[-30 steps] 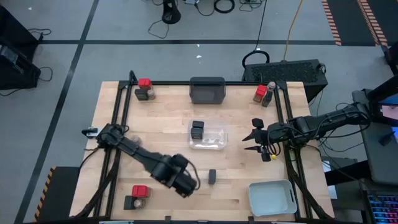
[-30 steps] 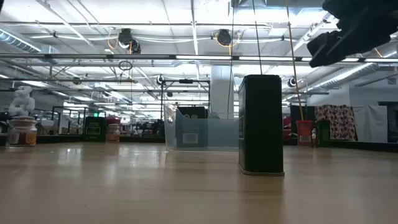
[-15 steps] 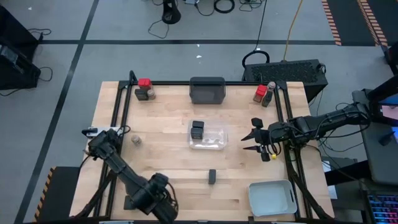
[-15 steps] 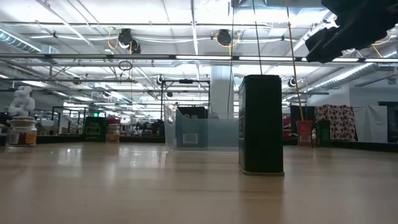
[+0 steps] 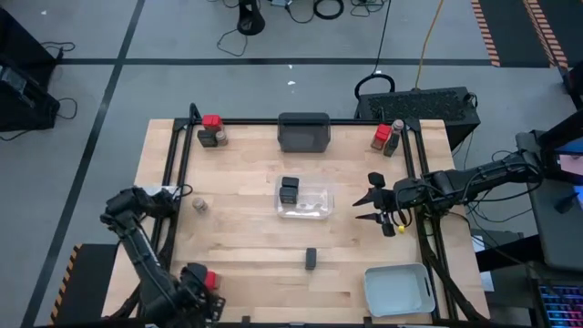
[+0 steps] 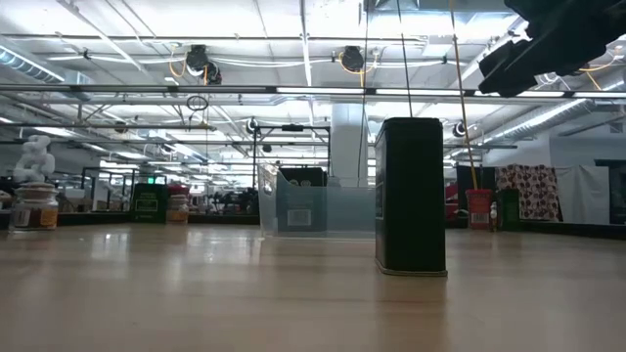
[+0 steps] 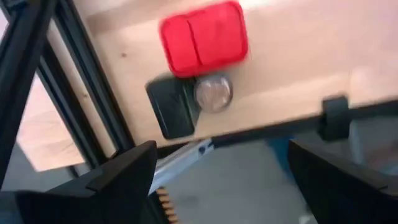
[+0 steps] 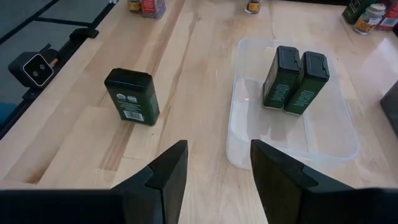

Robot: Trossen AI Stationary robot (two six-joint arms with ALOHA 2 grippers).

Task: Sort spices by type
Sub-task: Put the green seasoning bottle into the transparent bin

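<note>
While sorting goes on: two black tins (image 8: 294,79) stand side by side in the clear tray (image 8: 336,140), grouped by kind.
Loose tin (image 8: 131,96): upright on bare wood, likely next.
Left gripper (image 7: 217,171): spread, empty, over a corner cluster (image 7: 200,68).
Right gripper (image 8: 214,165): parted, empty, facing the tray.

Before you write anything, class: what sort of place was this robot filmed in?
Probably a large open workshop or robotics lab: grey concrete floor marked with dark tape lines, loose black cables trailing across it, and a ceiling of exposed pipes and strip lights behind the pale wooden table.
</note>
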